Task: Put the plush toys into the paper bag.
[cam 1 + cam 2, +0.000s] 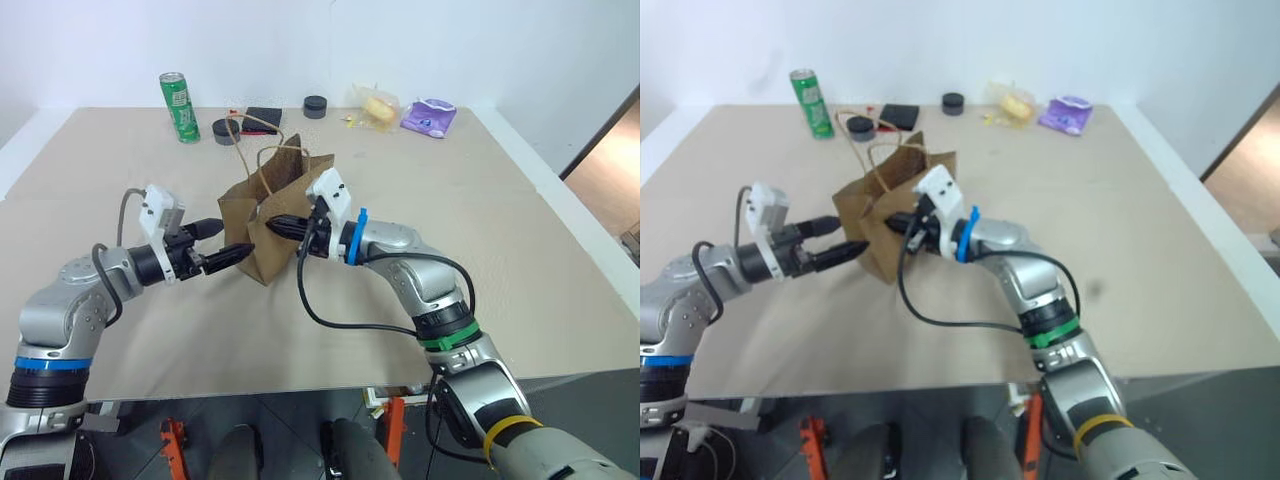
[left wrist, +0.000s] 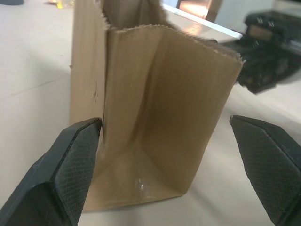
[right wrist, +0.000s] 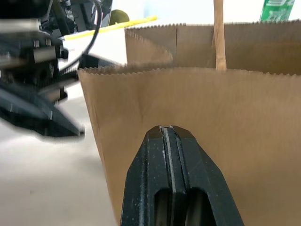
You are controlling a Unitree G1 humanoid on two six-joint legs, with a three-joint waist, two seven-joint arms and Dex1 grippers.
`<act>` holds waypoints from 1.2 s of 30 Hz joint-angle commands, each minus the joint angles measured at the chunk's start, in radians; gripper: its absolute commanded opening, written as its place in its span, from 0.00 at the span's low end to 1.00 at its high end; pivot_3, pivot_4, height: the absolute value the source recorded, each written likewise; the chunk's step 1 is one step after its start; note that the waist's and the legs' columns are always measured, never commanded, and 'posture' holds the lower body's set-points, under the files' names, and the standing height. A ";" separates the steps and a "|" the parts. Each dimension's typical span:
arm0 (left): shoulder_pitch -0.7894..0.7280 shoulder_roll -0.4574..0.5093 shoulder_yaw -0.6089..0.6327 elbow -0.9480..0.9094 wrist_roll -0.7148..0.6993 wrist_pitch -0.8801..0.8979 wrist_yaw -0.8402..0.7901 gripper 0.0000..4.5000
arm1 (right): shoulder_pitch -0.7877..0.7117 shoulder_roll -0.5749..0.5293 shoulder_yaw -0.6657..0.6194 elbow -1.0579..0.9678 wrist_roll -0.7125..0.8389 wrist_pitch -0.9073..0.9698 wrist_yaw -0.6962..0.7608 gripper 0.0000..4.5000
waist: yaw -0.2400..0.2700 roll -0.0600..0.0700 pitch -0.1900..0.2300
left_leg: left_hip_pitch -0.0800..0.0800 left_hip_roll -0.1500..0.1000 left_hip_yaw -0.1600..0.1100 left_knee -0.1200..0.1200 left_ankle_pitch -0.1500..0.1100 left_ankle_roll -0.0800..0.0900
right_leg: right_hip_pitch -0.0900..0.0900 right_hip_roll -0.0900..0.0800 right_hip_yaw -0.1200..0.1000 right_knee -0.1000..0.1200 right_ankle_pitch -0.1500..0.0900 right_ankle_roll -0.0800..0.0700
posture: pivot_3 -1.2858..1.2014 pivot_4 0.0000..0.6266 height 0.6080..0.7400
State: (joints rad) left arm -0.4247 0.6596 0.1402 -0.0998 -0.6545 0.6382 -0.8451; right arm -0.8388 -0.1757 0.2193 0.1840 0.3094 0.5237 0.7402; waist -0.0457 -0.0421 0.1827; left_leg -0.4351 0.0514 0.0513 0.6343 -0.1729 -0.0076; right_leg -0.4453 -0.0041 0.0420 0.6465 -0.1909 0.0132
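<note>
Both grippers flank your upright paper bag (image 1: 275, 225): left gripper (image 1: 218, 243) spread wide, right gripper (image 3: 172, 133) pinched empty; no plush toys on the table, likely bagged.

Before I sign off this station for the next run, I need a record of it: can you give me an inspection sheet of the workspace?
Surface: tan table, flat, bare in front.
Job's things: brown paper bag upright mid-table, mouth open, loop handles up; plush toys: nothing seen.
Clutter: green can, two black round lids, black flat item, yellow item in clear wrap, purple pouch, all along the far edge.
Grippers: left gripper open, facing the bag's narrow side; right gripper shut, at the bag's wall.
Cables: black cable looping under the right forearm.
Surroundings: white wall behind.
</note>
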 commanded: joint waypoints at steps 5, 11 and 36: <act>-0.039 -0.065 -0.024 -0.005 0.047 -0.057 0.034 1.00 | -0.049 0.034 -0.020 0.028 -0.007 -0.045 0.005 0.03 | 0.000 0.000 0.000 | 0.000 0.000 0.000 0.000 0.000 0.000 | 0.000 -0.001 0.000 0.000 0.000 0.000 | 0.52 0.24 1.00; -0.063 -0.138 -0.083 0.054 0.149 -0.132 0.075 1.00 | -0.055 0.056 -0.021 0.021 -0.007 -0.038 0.004 0.03 | 0.001 0.000 0.000 | 0.000 0.000 0.000 0.000 0.000 0.000 | 0.000 0.000 0.000 0.000 0.002 0.003 | 0.52 0.24 1.00; -0.146 -0.244 -0.050 0.194 0.167 -0.212 0.060 0.01 | -0.022 -0.085 -0.171 -0.195 0.146 0.064 0.081 0.00 | 0.004 0.000 0.000 | -0.001 -0.001 0.000 0.001 0.000 0.000 | 0.000 -0.001 0.000 0.000 0.003 0.005 | 0.52 0.24 1.00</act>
State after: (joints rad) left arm -0.5411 0.4041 0.0585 0.1120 -0.4597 0.4437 -0.7538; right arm -0.8572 -0.2331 0.1184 0.0705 0.3928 0.5629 0.7884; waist -0.0417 -0.0422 0.1826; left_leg -0.4370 0.0495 0.0508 0.6353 -0.1728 -0.0075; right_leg -0.4451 -0.0061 0.0419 0.6463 -0.1887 0.0183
